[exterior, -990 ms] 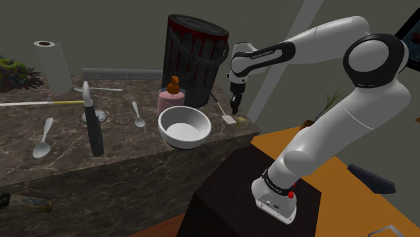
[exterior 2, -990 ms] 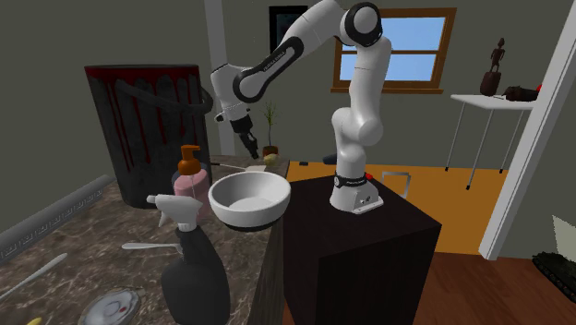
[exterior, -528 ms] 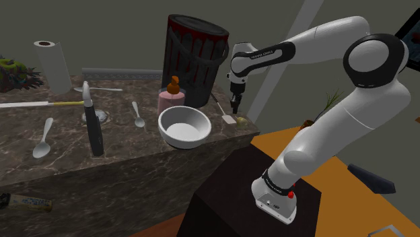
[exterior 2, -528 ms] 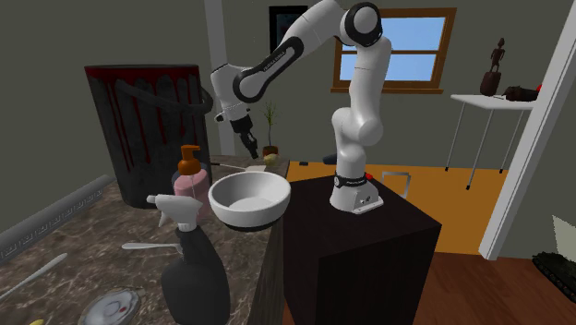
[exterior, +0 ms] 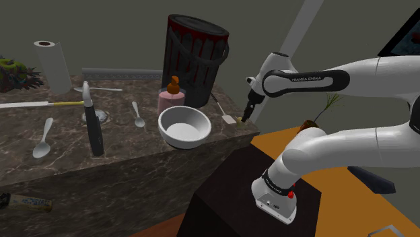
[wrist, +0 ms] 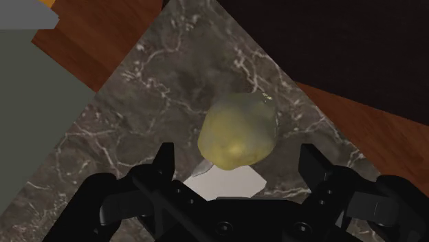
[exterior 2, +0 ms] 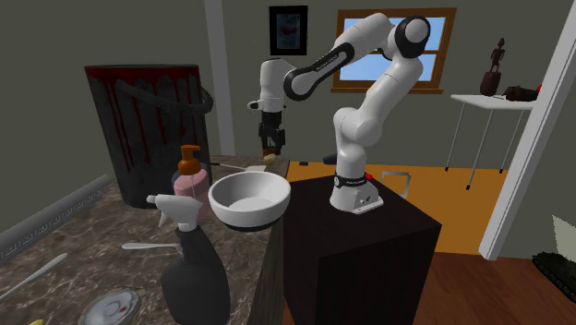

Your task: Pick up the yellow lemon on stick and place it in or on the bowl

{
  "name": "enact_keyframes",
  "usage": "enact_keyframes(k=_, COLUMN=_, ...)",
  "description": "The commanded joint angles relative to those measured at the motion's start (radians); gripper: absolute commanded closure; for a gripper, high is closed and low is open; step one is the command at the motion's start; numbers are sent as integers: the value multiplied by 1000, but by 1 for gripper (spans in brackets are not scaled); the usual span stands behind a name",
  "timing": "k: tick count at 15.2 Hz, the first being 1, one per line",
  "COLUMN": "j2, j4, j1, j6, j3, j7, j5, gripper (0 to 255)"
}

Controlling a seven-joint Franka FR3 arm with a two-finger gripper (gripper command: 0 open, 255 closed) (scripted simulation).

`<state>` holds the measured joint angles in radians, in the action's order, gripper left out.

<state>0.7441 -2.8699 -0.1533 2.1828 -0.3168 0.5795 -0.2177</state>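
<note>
The lemon [wrist: 238,130] is a dull yellow lump on the corner of the dark marble counter [wrist: 130,137], with a pale flat piece [wrist: 223,182] beside it. In the shoulder view the lemon [exterior: 229,120] lies at the end of a thin stick, just right of the white bowl [exterior: 168,134]. My gripper [exterior: 245,118] hovers at that corner, over the lemon. Its black fingers [wrist: 165,159] stand open either side of the lemon without touching it. From the second exterior view the gripper [exterior 2: 270,148] hangs behind the bowl [exterior 2: 249,196].
A tall black bin [exterior: 194,57] stands behind the bowl, and a pink pump bottle [exterior: 171,99] right next to it. Spoons [exterior: 137,114], a dark spray bottle [exterior: 92,121] and a paper roll [exterior: 52,64] lie further left. The counter drops off just past the lemon.
The arm has swung out, carrying the gripper a little to the shoulder view's right, down toward the lemon at the counter's corner. The fingers have opened.
</note>
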Motion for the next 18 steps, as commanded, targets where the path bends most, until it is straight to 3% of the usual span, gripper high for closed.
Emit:
enact_keyframes(k=1, j2=33, j4=-50, j1=-9, j6=48, j3=-12, j7=17, j5=-11, gripper=0)
enact_keyframes(k=7, j2=-41, j4=-89, j1=-6, j6=162, j3=-31, j7=16, j5=-24, gripper=0)
enact_keyframes(k=14, j2=-41, j4=-89, j1=-6, j6=162, j3=-31, j7=16, j5=-24, gripper=0)
enact_keyframes(k=15, j2=-41, j4=-89, j1=-6, j6=162, j3=-31, j7=16, j5=-24, gripper=255)
enact_keyframes(k=18, j2=-41, j4=-89, j1=-6, j6=162, j3=-31, j7=16, j5=-24, gripper=255)
